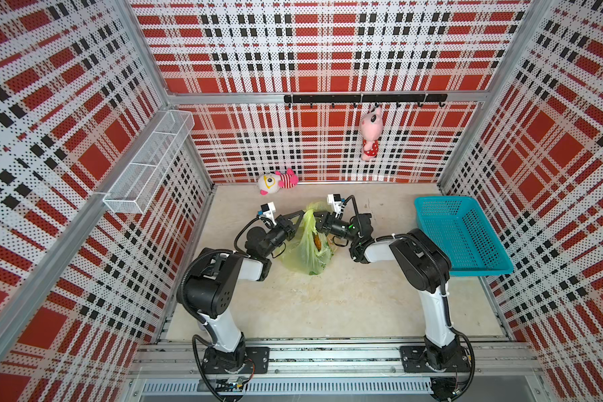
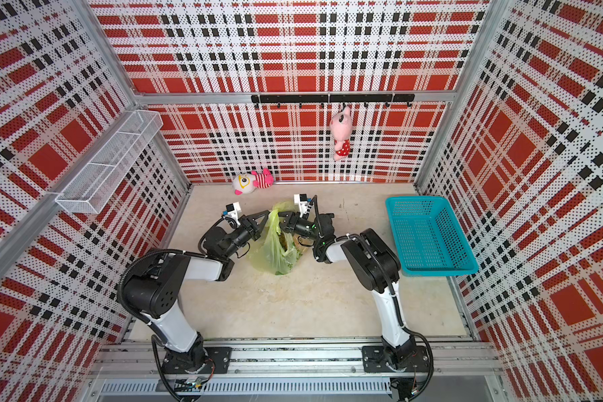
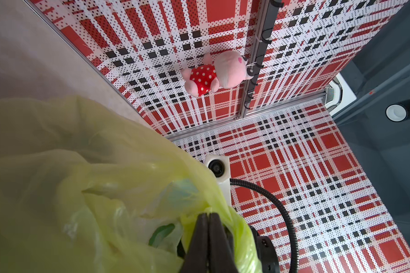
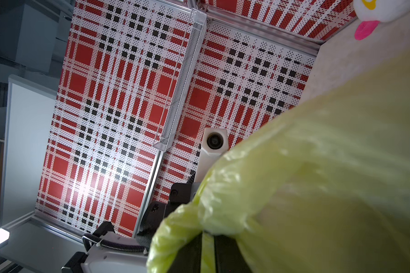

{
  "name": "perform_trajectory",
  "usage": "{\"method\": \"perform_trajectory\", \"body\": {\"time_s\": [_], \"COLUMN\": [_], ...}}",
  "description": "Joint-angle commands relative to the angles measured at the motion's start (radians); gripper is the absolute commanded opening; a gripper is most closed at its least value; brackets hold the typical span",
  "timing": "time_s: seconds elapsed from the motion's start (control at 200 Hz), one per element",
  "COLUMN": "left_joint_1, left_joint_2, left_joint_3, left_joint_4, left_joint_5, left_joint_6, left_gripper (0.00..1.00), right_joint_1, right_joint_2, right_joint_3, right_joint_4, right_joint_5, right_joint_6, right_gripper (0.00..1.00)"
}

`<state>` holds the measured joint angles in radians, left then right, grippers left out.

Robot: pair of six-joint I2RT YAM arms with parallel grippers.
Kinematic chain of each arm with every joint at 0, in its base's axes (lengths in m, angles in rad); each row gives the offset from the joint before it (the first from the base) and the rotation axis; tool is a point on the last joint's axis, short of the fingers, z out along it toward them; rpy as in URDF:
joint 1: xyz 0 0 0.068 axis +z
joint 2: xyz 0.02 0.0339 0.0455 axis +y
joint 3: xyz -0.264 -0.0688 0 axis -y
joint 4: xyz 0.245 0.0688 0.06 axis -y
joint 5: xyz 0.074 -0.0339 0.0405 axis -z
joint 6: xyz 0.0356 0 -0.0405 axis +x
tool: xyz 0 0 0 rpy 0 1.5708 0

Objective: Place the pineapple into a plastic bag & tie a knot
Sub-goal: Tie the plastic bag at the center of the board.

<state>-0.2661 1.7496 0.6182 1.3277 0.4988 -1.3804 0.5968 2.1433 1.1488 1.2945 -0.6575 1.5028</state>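
Ben: What is the left tool point(image 1: 300, 213) doing?

Mia: It is squeezed tight. Its fingers pinch a thin bunch of the plastic bag point(image 1: 302, 250) right at their tips.

Ben: Where is the bag?

Mia: Its top is up between the two tools. The rest droops down below them, and the bottom sits on the tabletop point(image 1: 328, 306). The pineapple point(image 1: 317, 241) is inside, lower than both tools. You can see a bit of it through the plastic.

Ben: And the right tool point(image 1: 315, 224)?

Mia: It faces the left tool from the other side of the bag. It is slightly open. Its wrist view shows a strip of bag between its fingers.

Ben: Is there a knot?

Mia: I can't see one, so I think the tying isn't done yet.

Ben: How will the bag feel?

Mia: Soft, floppy and very thin. I think it is slippery, so it could slide out of a pinch. It could also rip if pulled too hard. The pineapple looks heavy, so it should hold the bottom down.

Ben: Where is the best place to hold it?

Mia: Up at the top straps, bunched thick, one for each tool. Not the wide belly.

Ben: Anything else?

Mia: A blue-green basket point(image 1: 481, 270) sits far off past the right tool.
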Motion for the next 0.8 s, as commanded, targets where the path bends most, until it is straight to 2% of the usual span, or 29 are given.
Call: {"method": "perform_trajectory", "body": {"time_s": [0.0, 0.145, 0.346, 0.511, 0.586, 0.686, 0.797], "left_joint_1": [0.010, 0.052, 0.057, 0.057, 0.053, 0.047, 0.041], "left_joint_2": [-0.029, -0.050, -0.082, -0.082, -0.081, -0.081, -0.086], "left_joint_3": [-0.010, -0.014, -0.003, 0.000, 0.000, 0.003, 0.010], "left_joint_4": [0.055, 0.021, -0.075, -0.093, -0.098, -0.109, -0.136], "left_joint_5": [0.021, 0.021, 0.017, 0.027, 0.030, 0.035, 0.038], "left_joint_6": [0.024, 0.058, 0.129, 0.145, 0.153, 0.163, 0.180], "left_gripper": [0.00, 0.00, 0.00, 0.00, 0.00, 0.00, 0.00], "right_joint_1": [-0.007, -0.018, -0.026, -0.041, -0.047, -0.047, -0.039], "right_joint_2": [-0.014, -0.045, -0.106, -0.214, -0.284, -0.364, -0.414], "right_joint_3": [-0.025, -0.067, -0.128, -0.220, -0.256, -0.262, -0.247], "right_joint_4": [0.026, -0.010, -0.079, -0.181, -0.296, -0.483, -0.607], "right_joint_5": [0.001, 0.017, 0.049, 0.095, 0.118, 0.136, 0.131], "right_joint_6": [-0.018, -0.067, -0.147, -0.254, -0.354, -0.520, -0.648], "right_gripper": [0.15, 0.16, 0.19, 0.22, 0.28, 0.41, 0.52]}}
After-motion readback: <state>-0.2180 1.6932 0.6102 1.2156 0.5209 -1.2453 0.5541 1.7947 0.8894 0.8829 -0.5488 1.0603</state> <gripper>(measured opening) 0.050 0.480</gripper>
